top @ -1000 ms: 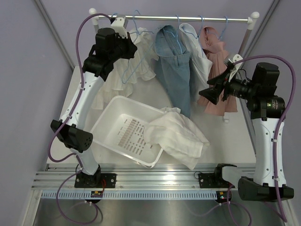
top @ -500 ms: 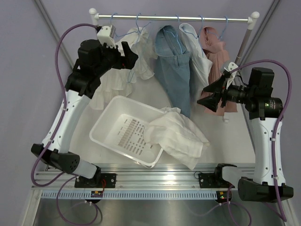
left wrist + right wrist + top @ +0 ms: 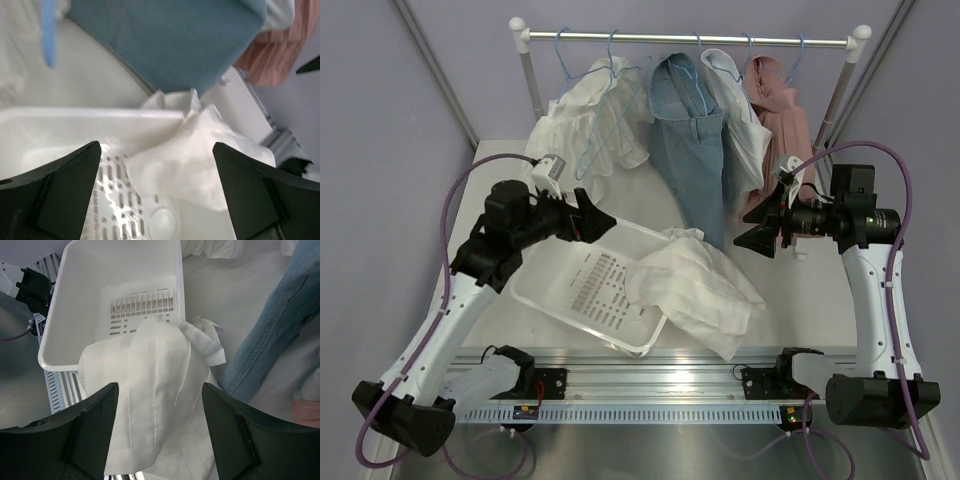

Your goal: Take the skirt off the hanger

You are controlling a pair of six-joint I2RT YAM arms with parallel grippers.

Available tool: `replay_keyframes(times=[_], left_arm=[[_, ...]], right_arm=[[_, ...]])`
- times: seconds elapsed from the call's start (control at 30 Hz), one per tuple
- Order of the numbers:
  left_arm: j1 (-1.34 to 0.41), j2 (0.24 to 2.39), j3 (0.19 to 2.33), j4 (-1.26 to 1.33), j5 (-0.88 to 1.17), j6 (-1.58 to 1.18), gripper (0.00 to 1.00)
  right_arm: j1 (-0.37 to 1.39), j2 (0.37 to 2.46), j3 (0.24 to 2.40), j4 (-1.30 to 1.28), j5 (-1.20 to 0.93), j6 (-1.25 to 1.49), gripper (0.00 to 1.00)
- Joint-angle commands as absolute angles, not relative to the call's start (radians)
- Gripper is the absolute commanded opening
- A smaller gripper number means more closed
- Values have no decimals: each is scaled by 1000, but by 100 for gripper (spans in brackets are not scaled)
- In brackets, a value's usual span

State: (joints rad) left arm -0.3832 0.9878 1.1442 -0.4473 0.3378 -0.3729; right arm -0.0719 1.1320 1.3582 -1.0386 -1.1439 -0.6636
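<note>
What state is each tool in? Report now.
Left tool: open, holding nothing.
Right tool: open, holding nothing.

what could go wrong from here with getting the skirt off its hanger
1. The white cloth hangs half out over the basket rim; a nudge might slide it onto the table.
2. The left claw, open, sits well above the basket's far rim and might knock it if lowered.
3. The denim garment, white shirt and pink garment crowd together, so the open right claw beside them might catch the wrong one.
</note>
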Motion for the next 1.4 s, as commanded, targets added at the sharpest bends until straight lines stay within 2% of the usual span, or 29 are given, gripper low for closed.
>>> replay_keyframes(times=[0.0, 0.13, 0.33, 0.43, 0.63, 0.83, 0.97, 1.0, 1.1, 1.13, 1.2, 1.23, 1.37], left_arm=[[-409, 983, 1021, -290, 541, -534, 99], [-529, 1031, 976, -219, 546, -502, 99], [-661, 1167, 1037, -276, 448, -322, 99], [-672, 1222, 1060, -296, 410, -268, 98], [-687, 1324, 1108, -249, 466, -316, 97], [-698, 1397, 1094, -160, 525, -382, 88], [-699, 1430, 1095, -138, 577, -417, 70], [-701, 1437, 1098, -135, 586, -419, 58], [-699, 1445, 1118, -144, 603, -416, 32], [-699, 1445, 1130, -158, 607, -416, 16], [-699, 1434, 1144, -176, 604, -405, 3], [-699, 1421, 1155, -195, 603, -399, 0], [-698, 1365, 1219, -259, 598, -376, 0]], right_arm=[[-75, 1138, 1318, -1071, -1161, -704, 75], [-75, 1140, 1276, -1098, -1160, -749, 75], [-75, 1129, 1249, -1140, -1157, -794, 75], [-75, 1120, 1233, -1144, -1160, -796, 75], [-75, 1106, 1218, -1143, -1160, -795, 75], [-75, 1115, 1221, -1137, -1167, -795, 75], [-75, 1120, 1221, -1134, -1167, -796, 75], [-75, 1121, 1221, -1134, -1169, -796, 76], [-75, 1124, 1220, -1132, -1170, -795, 75], [-75, 1124, 1220, -1131, -1169, -795, 76], [-75, 1124, 1220, -1131, -1170, -795, 76], [-75, 1123, 1221, -1132, -1169, -795, 76], [-75, 1121, 1226, -1131, -1167, -795, 76]])
